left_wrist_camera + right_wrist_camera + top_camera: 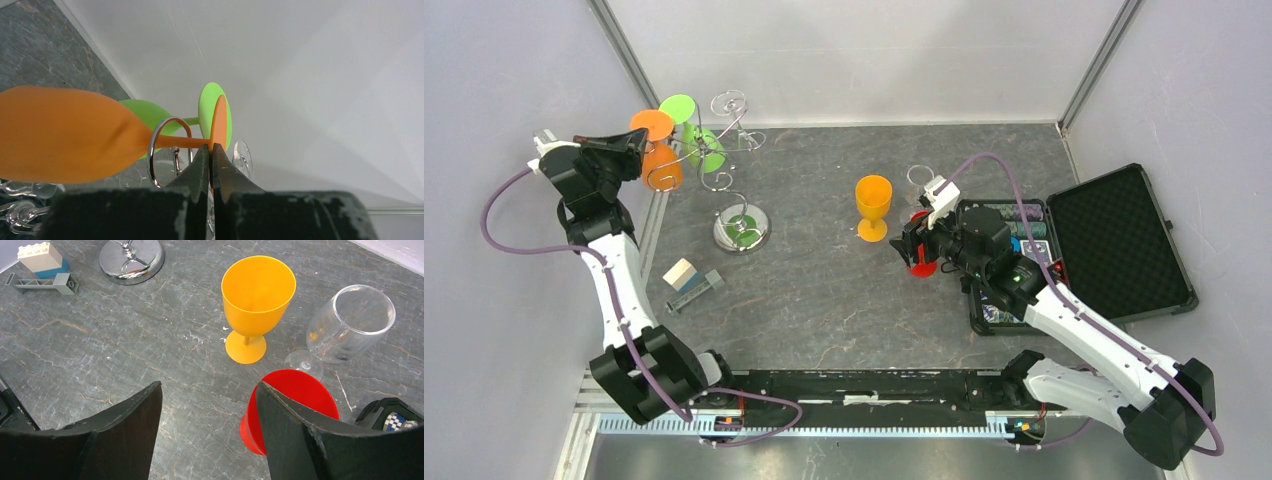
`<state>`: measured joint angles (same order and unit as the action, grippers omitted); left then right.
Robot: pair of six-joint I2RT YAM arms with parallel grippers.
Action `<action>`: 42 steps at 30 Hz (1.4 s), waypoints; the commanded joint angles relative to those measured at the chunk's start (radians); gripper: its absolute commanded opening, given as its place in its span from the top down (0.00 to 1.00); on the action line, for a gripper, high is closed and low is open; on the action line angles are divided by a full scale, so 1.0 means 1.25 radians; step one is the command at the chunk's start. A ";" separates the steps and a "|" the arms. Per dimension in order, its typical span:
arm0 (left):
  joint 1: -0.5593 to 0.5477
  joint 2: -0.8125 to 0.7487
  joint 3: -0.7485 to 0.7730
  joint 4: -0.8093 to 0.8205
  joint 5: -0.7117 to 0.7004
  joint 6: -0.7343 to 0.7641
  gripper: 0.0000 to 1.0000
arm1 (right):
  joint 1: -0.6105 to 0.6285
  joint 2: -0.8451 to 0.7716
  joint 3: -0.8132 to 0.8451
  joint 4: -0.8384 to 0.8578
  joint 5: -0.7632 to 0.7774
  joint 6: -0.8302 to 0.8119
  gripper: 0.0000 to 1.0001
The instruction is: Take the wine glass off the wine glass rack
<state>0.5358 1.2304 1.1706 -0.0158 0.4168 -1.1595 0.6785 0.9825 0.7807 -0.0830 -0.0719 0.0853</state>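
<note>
Hanging on the wine glass rack [760,228] at the far-left corner of the counter [824,300]: orange wine glass [65,135], stem threaded through a chrome hook ring [170,120]. Pinched at the stem, right by the foot, in the clenched jaws of the left gripper [210,150]. Just behind, a green wine glass [207,100]. Well apart, mid-counter: right gripper [208,385], jaws spread wide and gripping nothing, red cup [307,390] just beside one finger, yellow goblet [257,295] and clear glass [350,322] beyond.

a lab test cell — white enclosure walls [864,50], framed table [844,300].
</note>
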 commanded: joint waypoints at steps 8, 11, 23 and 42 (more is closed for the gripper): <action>-0.004 -0.084 0.063 -0.148 0.018 0.008 0.98 | -0.007 -0.020 -0.007 0.028 0.007 -0.002 0.26; -0.003 -0.107 0.097 -0.236 -0.042 0.042 0.98 | -0.009 -0.022 -0.007 0.029 0.006 -0.002 0.26; -0.003 -0.162 0.224 -0.431 -0.227 0.145 0.98 | -0.009 -0.028 -0.006 0.028 0.001 0.009 0.26; -0.022 -0.115 0.437 -0.276 0.215 -0.011 0.98 | -0.009 -0.084 -0.048 0.119 -0.109 0.067 0.02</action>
<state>0.5217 1.0698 1.6878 -0.5114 0.4896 -1.0431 0.6716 0.9112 0.7345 -0.0135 -0.1627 0.1440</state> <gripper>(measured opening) 0.033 0.947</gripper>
